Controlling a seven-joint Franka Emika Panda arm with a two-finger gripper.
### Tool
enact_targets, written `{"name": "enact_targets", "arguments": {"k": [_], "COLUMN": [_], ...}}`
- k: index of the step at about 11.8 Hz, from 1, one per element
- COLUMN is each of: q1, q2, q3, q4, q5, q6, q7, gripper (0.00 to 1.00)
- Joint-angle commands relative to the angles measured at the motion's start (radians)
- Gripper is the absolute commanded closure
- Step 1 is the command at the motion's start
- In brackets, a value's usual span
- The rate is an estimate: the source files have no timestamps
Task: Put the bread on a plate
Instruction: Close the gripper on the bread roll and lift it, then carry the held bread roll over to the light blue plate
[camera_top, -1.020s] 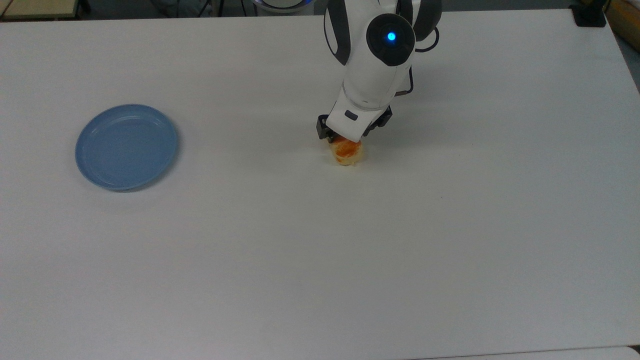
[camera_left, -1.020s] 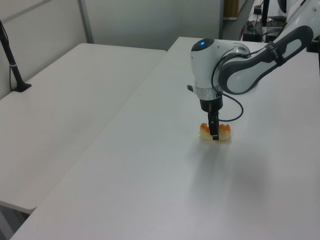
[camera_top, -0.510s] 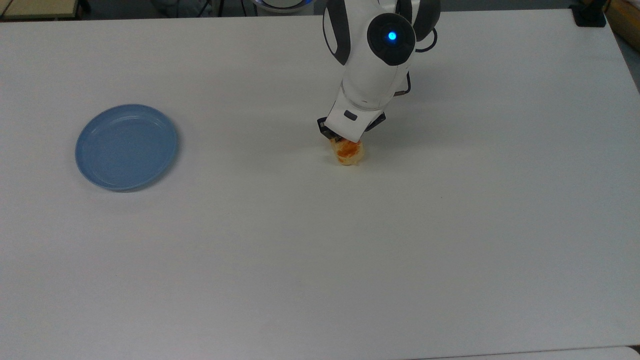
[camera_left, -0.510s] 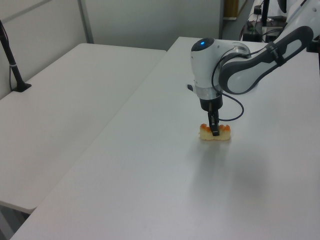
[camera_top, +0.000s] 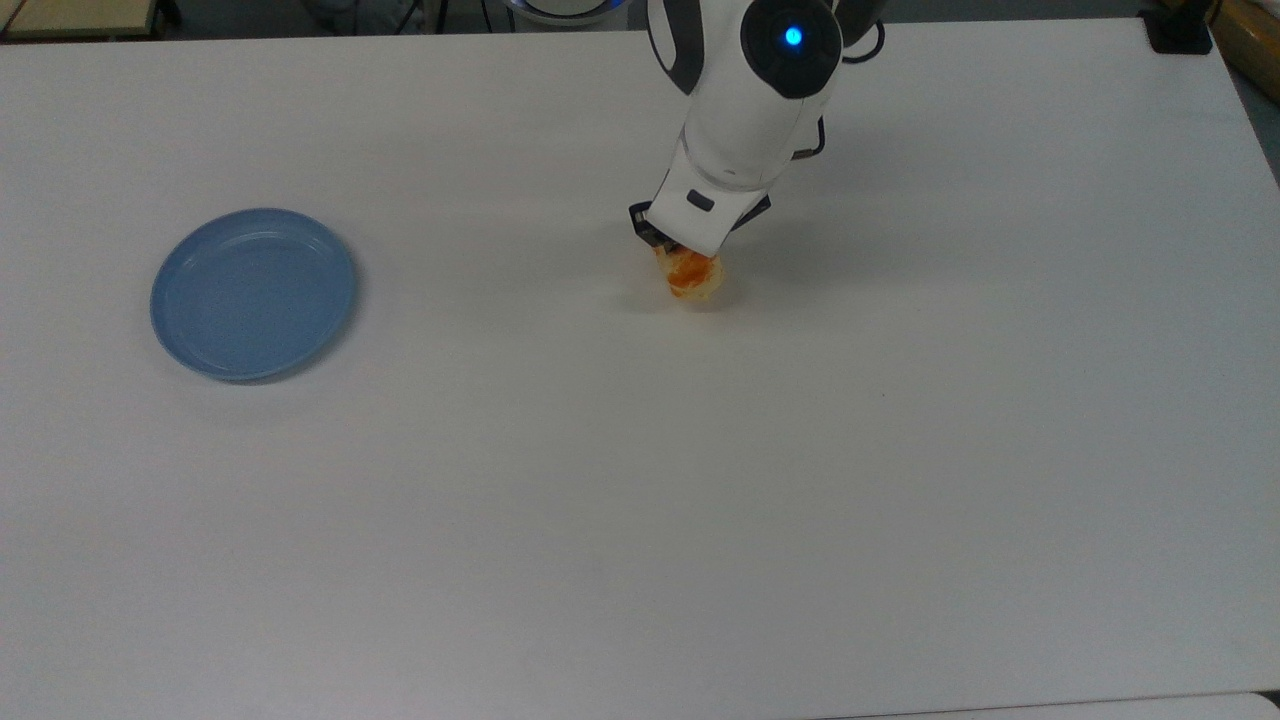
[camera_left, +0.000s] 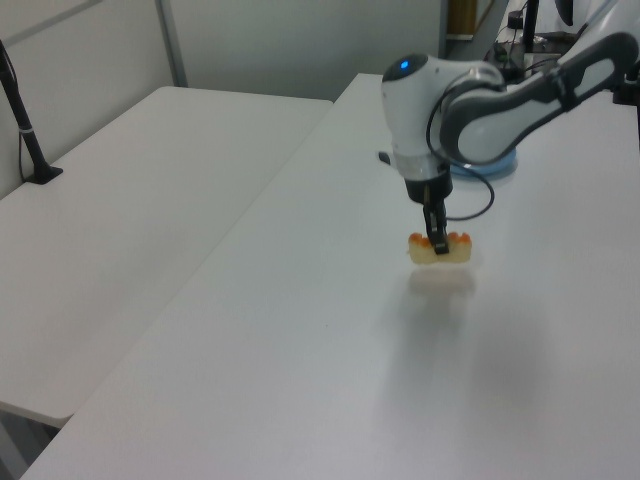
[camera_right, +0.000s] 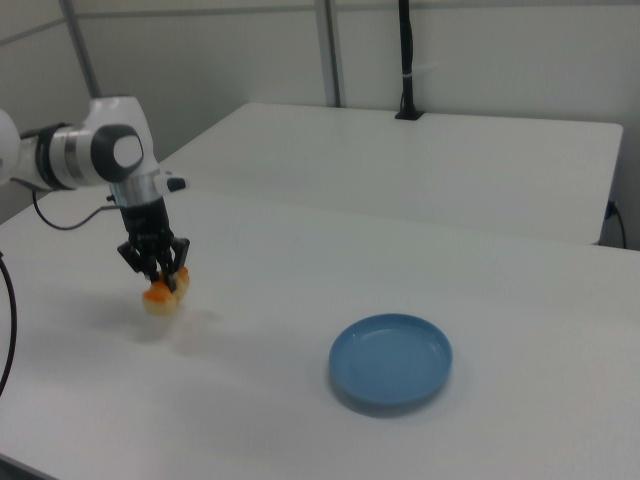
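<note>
Had bread (camera_left: 439, 249) pinched in my gripper (camera_left: 438, 243), hanging clear above table (camera_top: 640, 500). Plate (camera_top: 253, 293) sat well off toward top view's left of bread, nothing between.

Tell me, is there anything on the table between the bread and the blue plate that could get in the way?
No, nothing visible does. The gripper holds the bread lifted just above the table. The plate lies far toward the top view's left, with nothing on it, and only bare white tabletop lies between them.
</note>
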Motion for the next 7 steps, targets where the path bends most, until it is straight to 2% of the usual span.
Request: {"name": "enact_targets", "arguments": {"k": [1,3,5,6,7], "q1": [-0.017,-0.066,-0.104,-0.115,-0.132], "q2": [-0.072,-0.104,-0.144,-0.148,-0.145], "q3": [-0.059,-0.099,-0.150,-0.179,-0.231], "q4": [0.121,0.205,0.238,0.249,0.273], "q5": [0.000,0.003,0.003,0.003,0.003], "q6": [-0.170,-0.264,-0.304,-0.306,-0.303], "q7": [-0.050,-0.112,-0.165,-0.185,-0.220], "gripper": [0.73,0.73,0.73,0.73,0.72]}}
